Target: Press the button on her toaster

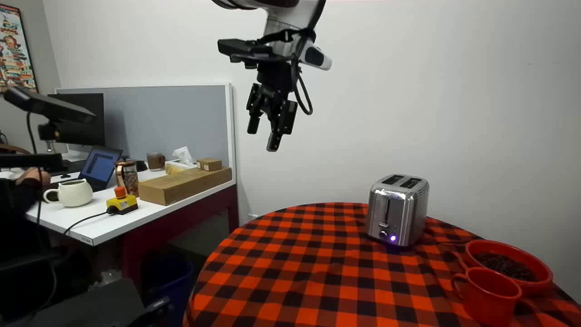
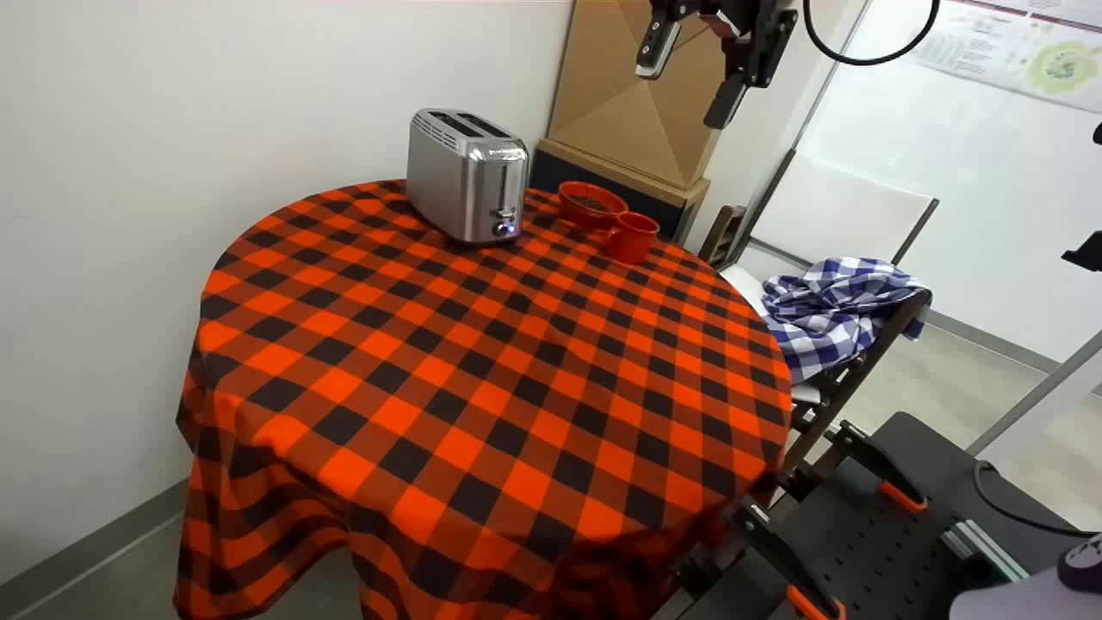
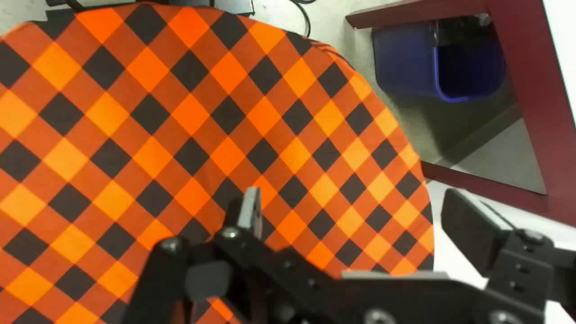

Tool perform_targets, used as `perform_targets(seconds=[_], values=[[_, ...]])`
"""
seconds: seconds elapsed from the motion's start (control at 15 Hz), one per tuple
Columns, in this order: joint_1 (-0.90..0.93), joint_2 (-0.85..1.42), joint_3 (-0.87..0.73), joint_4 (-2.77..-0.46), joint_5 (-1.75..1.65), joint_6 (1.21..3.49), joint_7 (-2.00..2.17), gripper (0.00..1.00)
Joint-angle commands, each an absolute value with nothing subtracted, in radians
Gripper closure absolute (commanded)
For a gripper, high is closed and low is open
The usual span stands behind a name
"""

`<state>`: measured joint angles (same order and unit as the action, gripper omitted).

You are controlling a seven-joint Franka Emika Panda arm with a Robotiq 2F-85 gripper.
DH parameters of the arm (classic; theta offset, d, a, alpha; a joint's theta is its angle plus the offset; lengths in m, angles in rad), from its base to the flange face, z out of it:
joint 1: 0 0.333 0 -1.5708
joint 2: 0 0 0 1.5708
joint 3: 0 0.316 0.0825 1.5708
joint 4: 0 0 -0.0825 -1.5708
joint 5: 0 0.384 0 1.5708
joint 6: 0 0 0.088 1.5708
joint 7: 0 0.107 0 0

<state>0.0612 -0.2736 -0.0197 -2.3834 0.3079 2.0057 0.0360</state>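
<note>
The silver two-slot toaster (image 1: 420,211) stands upright on the checkered tablecloth (image 1: 290,268), near the wall. It also shows in an exterior view (image 2: 439,181). Its narrow front has a lever (image 1: 384,224) low on a vertical slot, a small dial (image 1: 383,234), and a glowing bluish-purple light (image 1: 393,238). Whether the light is the button is too small to tell. My gripper (image 1: 263,133) hangs high above the table, well away from the toaster. Its fingers are spread with nothing between them, as the wrist view (image 3: 358,220) shows. The toaster is out of the wrist view.
A red bowl (image 1: 542,272) of dark beans and a red mug (image 1: 492,299) stand beside the toaster. A wall (image 1: 454,113) is close behind it. A white desk (image 1: 104,227) with a cardboard box (image 1: 184,186) stands near the table. A chair holds a blue checkered cloth (image 2: 835,310).
</note>
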Motion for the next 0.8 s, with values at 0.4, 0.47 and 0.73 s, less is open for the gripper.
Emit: perform_targets(seconds=[0.4, 0.47, 0.73], values=[[0.045, -0.259, -0.048, -2.332, 0.338, 1.893, -0.086, 0.00], [0.042, -0.249, -0.069, -2.313, 0.348, 1.842, -0.147, 0.00], [0.005, -0.192, -0.147, -2.224, 0.314, 1.611, -0.378, 0.00]])
